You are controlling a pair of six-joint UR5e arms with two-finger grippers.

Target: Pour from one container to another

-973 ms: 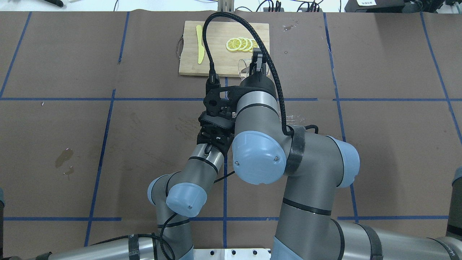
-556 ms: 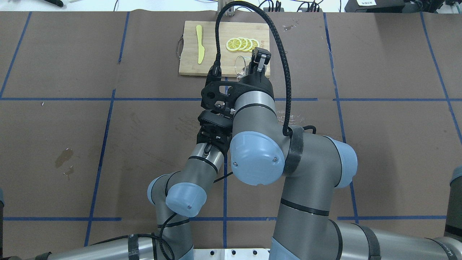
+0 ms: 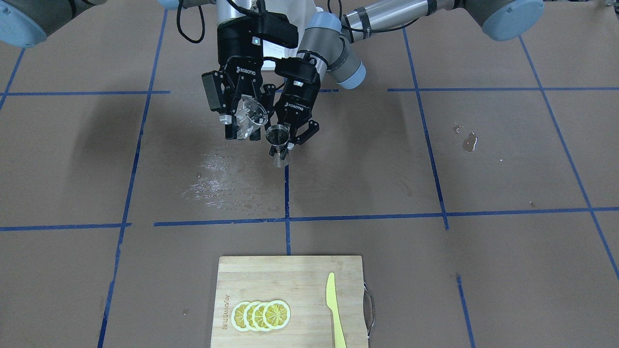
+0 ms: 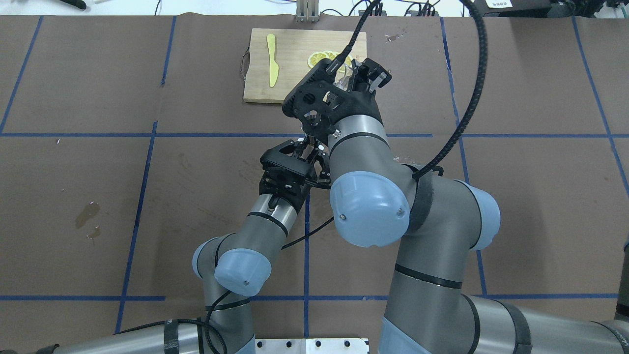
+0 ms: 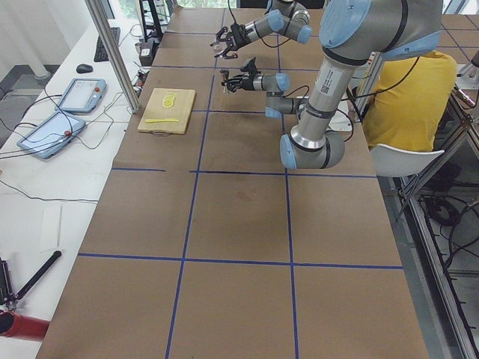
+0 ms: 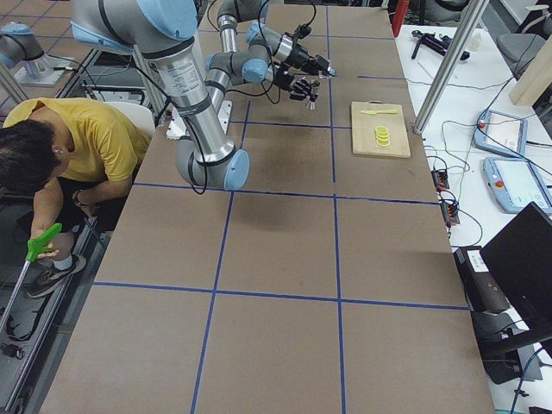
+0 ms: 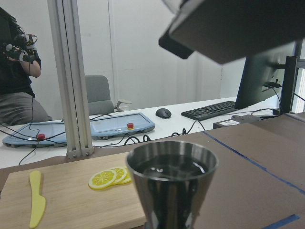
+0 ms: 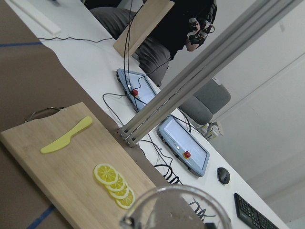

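My right gripper (image 3: 244, 126) is shut on the clear glass cup (image 3: 250, 115), which is tipped with its mouth toward the steel jigger (image 3: 277, 140). My left gripper (image 3: 286, 141) is shut on the jigger's waist and holds it upright above the table, just beside and below the glass. In the left wrist view the jigger (image 7: 171, 183) fills the lower middle, and a shiny liquid surface shows inside its cup. The right wrist view catches only the glass rim (image 8: 176, 206) at the bottom. From overhead the right gripper (image 4: 364, 77) hides most of the glass, and the left gripper (image 4: 307, 147) sits under the right wrist.
A wet patch (image 3: 217, 180) glistens on the brown table cover below the grippers. A wooden cutting board (image 3: 251, 275) with lemon slices (image 3: 261, 315) and a yellow knife (image 3: 334, 309) lies at the far edge. A person in yellow (image 6: 78, 142) crouches beside the robot base.
The right wrist has rolled, tipping the glass over toward the jigger. Its cable has swung out to the right. The left gripper has moved slightly left with the jigger.
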